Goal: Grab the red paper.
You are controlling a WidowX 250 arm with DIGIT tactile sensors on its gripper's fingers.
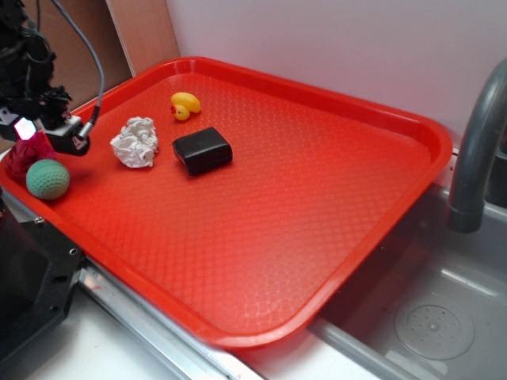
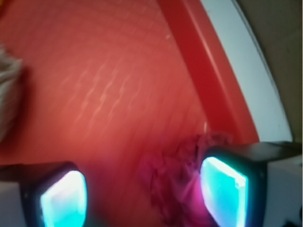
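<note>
Looking through the exterior camera, I see the gripper [image 1: 28,133] at the far left corner of the red tray [image 1: 333,198], right over the red paper [image 1: 24,158]. That wad sits against the tray's left rim, touching the green ball [image 1: 47,179] just beside it. From this angle only one lit fingertip [image 1: 24,128] shows, so I cannot judge the jaw opening here.

The wrist camera settles that. Both fingertips [image 2: 64,201] glow cyan at the bottom of the frame, set wide apart, with a gap between them. The red paper [image 2: 175,189] lies in that gap but off-centre, pressed close to the right-hand finger [image 2: 225,189] and partly tucked behind it; the other finger stands clear of it. So the jaws are spread and nothing is clamped yet. Whether the right-hand finger actually touches the wad, I cannot tell through the blur.

The wrist view also shows the tray rim [image 2: 208,66] running close past the paper, and a sliver of the white paper wad [image 2: 8,94] at its left edge. It misses everything else. Only the exterior camera gives me the white wad [image 1: 135,142] whole, the black block [image 1: 203,150] beside it, the whole yellow rubber duck [image 1: 184,105] behind them, and the grey faucet [image 1: 475,150] over the sink [image 1: 428,317] at right.
</note>
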